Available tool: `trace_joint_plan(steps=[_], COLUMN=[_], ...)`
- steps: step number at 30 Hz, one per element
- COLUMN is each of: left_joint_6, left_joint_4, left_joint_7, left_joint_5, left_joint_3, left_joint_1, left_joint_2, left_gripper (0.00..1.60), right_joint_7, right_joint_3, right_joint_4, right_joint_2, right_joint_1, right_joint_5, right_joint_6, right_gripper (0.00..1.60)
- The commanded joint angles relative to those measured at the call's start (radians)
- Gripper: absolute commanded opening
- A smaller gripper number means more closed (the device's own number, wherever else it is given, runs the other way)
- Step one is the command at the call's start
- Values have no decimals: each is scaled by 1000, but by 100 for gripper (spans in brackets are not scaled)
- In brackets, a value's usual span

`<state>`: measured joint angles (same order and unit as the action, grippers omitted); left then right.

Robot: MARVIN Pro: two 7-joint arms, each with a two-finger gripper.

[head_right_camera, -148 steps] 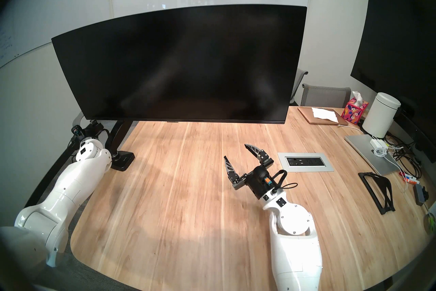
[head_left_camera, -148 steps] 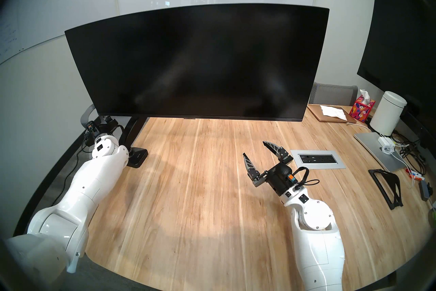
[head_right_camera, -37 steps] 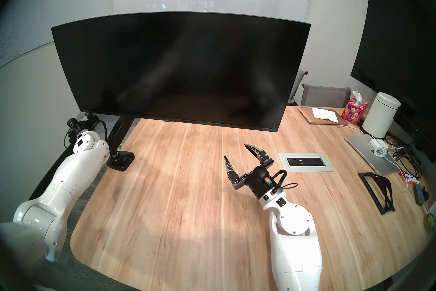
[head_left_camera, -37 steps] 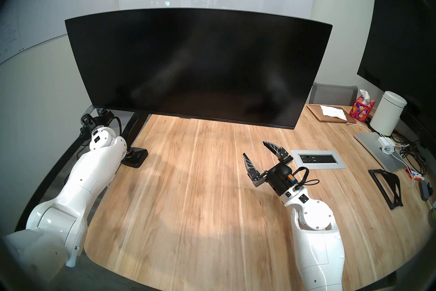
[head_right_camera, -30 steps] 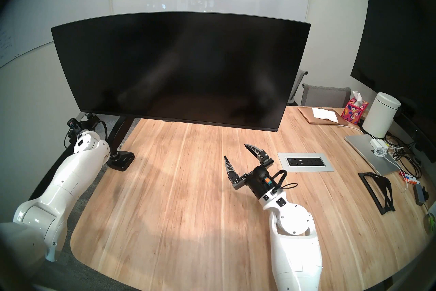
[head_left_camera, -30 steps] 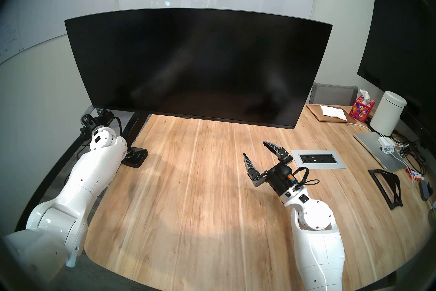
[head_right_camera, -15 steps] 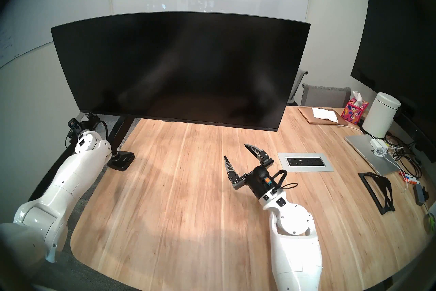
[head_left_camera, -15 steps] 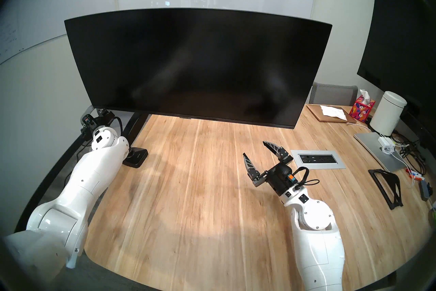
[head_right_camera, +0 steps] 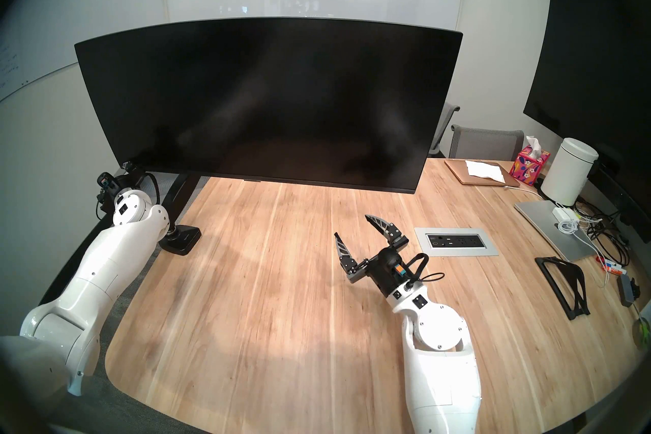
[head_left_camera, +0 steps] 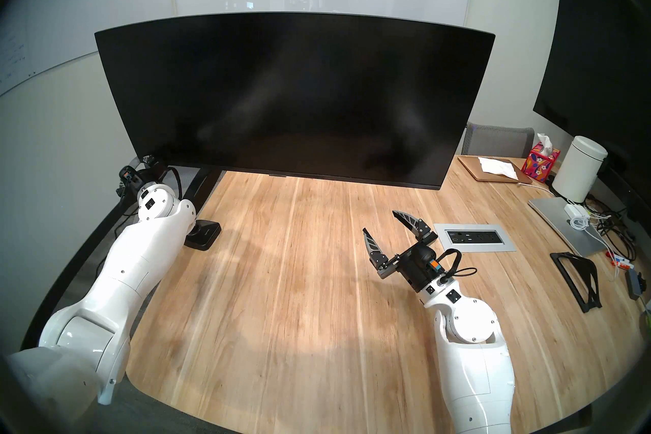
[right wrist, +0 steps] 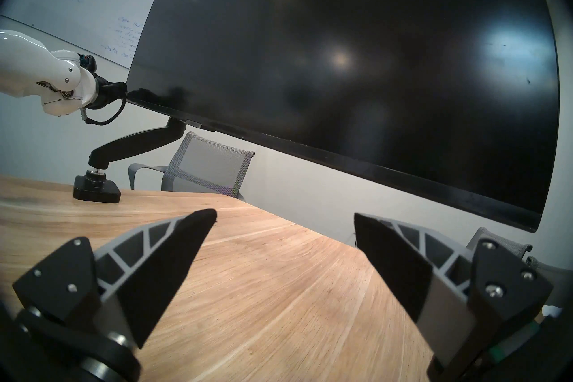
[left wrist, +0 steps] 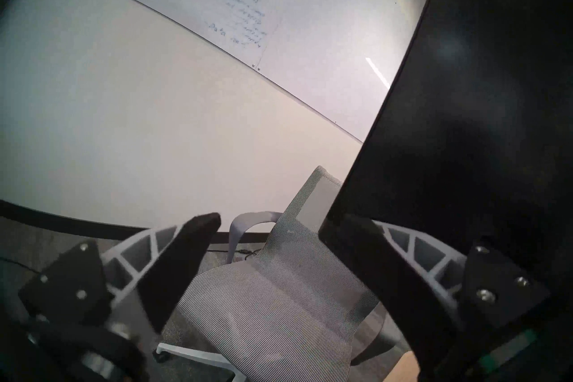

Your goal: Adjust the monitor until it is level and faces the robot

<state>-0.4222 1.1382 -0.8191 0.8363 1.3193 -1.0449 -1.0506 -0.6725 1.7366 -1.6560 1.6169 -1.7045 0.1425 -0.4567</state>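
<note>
The monitor [head_left_camera: 292,95] [head_right_camera: 267,98] [right wrist: 341,46], a wide curved black screen, hangs over the wooden table [head_left_camera: 281,282] on its black arm [head_left_camera: 204,190] with a flat base [head_left_camera: 204,236]. Its lower edge slopes slightly down to the right. My left gripper [head_left_camera: 149,162] [head_right_camera: 128,167] [left wrist: 279,220] is open at the screen's lower left corner. In the left wrist view that corner [left wrist: 338,217] lies against the tip of one finger, and the other finger [left wrist: 186,248] is free. My right gripper [head_left_camera: 382,222] [right wrist: 285,214] hangs open and empty above the table.
A larger flat black screen [head_left_camera: 599,53] fills the right wall. Below it stand a white canister [head_left_camera: 579,172], a tissue box [head_left_camera: 540,162], a laptop [head_left_camera: 560,225] with cables and a black stand [head_left_camera: 577,278]. A power panel [head_left_camera: 473,237] is set in the table. A grey chair [left wrist: 279,279] stands behind the monitor's left end.
Since 4.9 s ago the monitor's left end rose and its right end sank. In the last second my left gripper moved slightly up and left. The right arm stayed still.
</note>
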Motion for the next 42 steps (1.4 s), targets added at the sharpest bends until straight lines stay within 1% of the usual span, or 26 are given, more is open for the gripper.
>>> trace_joint_plan(steps=[1,2,3,4,6,12,13,16,17,19,20,23,24,25,26,27,28,29,30,31,34,35,37,40,41,42], left_joint_6=[-20,-24,-20,-25,-24,-56,-64,-81,-95,-106,-115,-129,-129,-131,-138,-132,-132,-137,-129,-129,-132,-137,-145,-159,-172,-172], left_joint_4=[120,125,150,150,195,279,283,345,342,388,380,434,434,455,444,497,497,496,536,539,553,549,564,568,572,572], left_joint_7=[-81,-96,-117,-127,-173,-274,-291,-328,-340,-356,-369,-393,-393,-406,-414,-439,-439,-445,-467,-478,-493,-496,-496,-482,-466,-466], left_joint_5=[-37,-41,-40,-43,-52,-107,-115,-169,-202,-252,-279,-357,-357,-374,-401,-432,-432,-458,-488,-510,-528,-563,-554,-603,-622,-622], left_joint_3=[20,22,28,30,37,39,33,28,8,4,-7,-24,-24,-25,-31,-31,-31,-38,-40,-44,-46,-55,-52,-66,-75,-75], left_joint_1=[-40,-48,-68,-73,-111,-204,-211,-269,-267,-308,-305,-344,-344,-357,-353,-387,-387,-391,-426,-436,-455,-464,-486,-515,-533,-533], left_joint_2=[22,21,24,22,27,33,35,51,59,69,70,86,86,88,86,96,96,98,106,107,106,114,113,123,130,130], left_gripper=[160,160,160,160,160,160,160,160,160,160,160,160,160,160,160,160,160,160,160,160,160,160,160,160,160,160], right_joint_7=[1,1,1,1,1,1,1,1,1,1,1,1,1,1,1,1,1,1,1,1,1,1,1,1,1,1], right_joint_3=[1,1,1,1,1,1,1,1,1,1,1,1,1,1,1,1,1,1,1,1,1,1,1,1,1,1], right_joint_4=[-22,-22,-22,-22,-21,-20,-20,-20,-20,-19,-19,-20,-20,-20,-20,-21,-21,-21,-22,-22,-22,-22,-23,-23,-23,-23], right_joint_2=[1,1,1,1,1,1,1,1,1,1,1,1,1,1,1,1,1,1,1,1,1,1,1,1,1,1], right_joint_1=[7,7,7,7,7,7,7,7,7,8,8,8,8,7,7,7,7,7,7,6,6,6,6,6,6,6], right_joint_5=[-5,-5,-5,-5,-5,-5,-5,-5,-5,-5,-5,-5,-5,-5,-5,-5,-5,-5,-5,-5,-5,-5,-6,-6,-6,-6], right_joint_6=[-3,-3,-3,-3,-3,-3,-3,-3,-3,-4,-4,-4,-4,-3,-3,-3,-3,-3,-3,-3,-2,-2,-2,-2,-2,-2], right_gripper=[160,160,160,160,160,160,160,160,160,160,160,160,160,160,160,160,160,160,160,160,160,160,160,160,160,160])
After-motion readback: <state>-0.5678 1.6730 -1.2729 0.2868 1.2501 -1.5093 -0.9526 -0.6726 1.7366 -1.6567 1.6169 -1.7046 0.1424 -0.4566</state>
